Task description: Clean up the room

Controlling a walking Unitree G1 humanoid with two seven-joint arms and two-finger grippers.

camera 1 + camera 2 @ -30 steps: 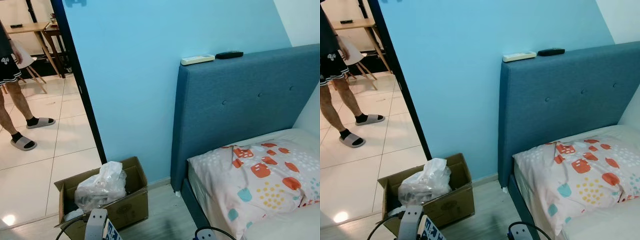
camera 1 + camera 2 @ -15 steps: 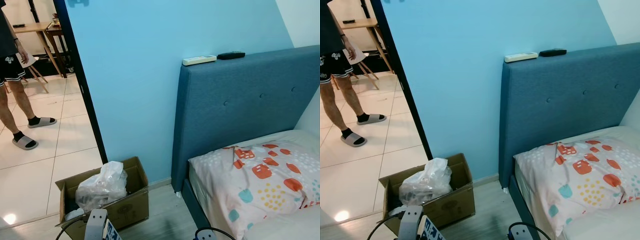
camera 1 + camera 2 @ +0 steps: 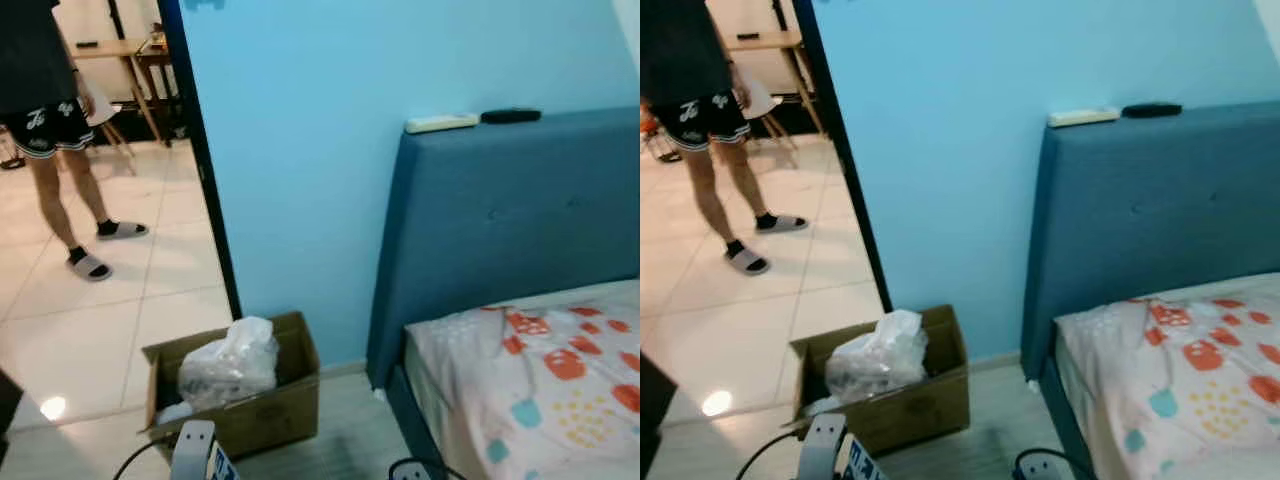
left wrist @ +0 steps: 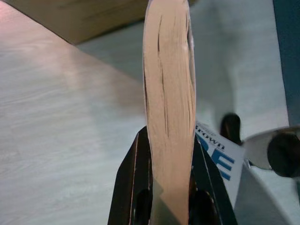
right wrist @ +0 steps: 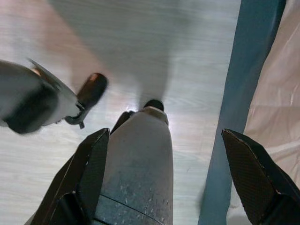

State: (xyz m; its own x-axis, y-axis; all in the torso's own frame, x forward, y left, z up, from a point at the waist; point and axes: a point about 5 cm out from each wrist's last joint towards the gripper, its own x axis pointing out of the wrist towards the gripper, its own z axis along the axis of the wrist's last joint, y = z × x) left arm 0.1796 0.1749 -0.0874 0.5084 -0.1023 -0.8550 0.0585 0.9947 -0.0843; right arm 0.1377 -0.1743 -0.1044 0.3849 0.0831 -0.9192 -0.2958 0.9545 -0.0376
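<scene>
My left gripper (image 4: pixel 168 140) is shut on a book (image 4: pixel 169 93), held low over the pale wood floor, with the tan page edges facing the wrist camera. The book's white and blue cover (image 3: pixel 222 468) shows at the bottom of the head view beside my silver left arm (image 3: pixel 193 450). An open cardboard box (image 3: pixel 275 412) with a crumpled clear plastic bag (image 3: pixel 232 360) inside stands on the floor just ahead, against the blue wall. My right gripper (image 5: pixel 163 133) hangs open beside the bed frame, with nothing between its fingers.
A blue bed headboard (image 3: pixel 510 220) and a patterned pillow (image 3: pixel 545 365) lie to the right. A white remote (image 3: pixel 441 123) and a black remote (image 3: pixel 510 116) rest on the headboard top. A person (image 3: pixel 50 110) in sandals stands on the tiles beyond the dark door frame (image 3: pixel 205 170).
The whole view has swung left and gone blurry, so the camera moved. More of the person and the tiled room shows. My left arm and the book keep their place.
</scene>
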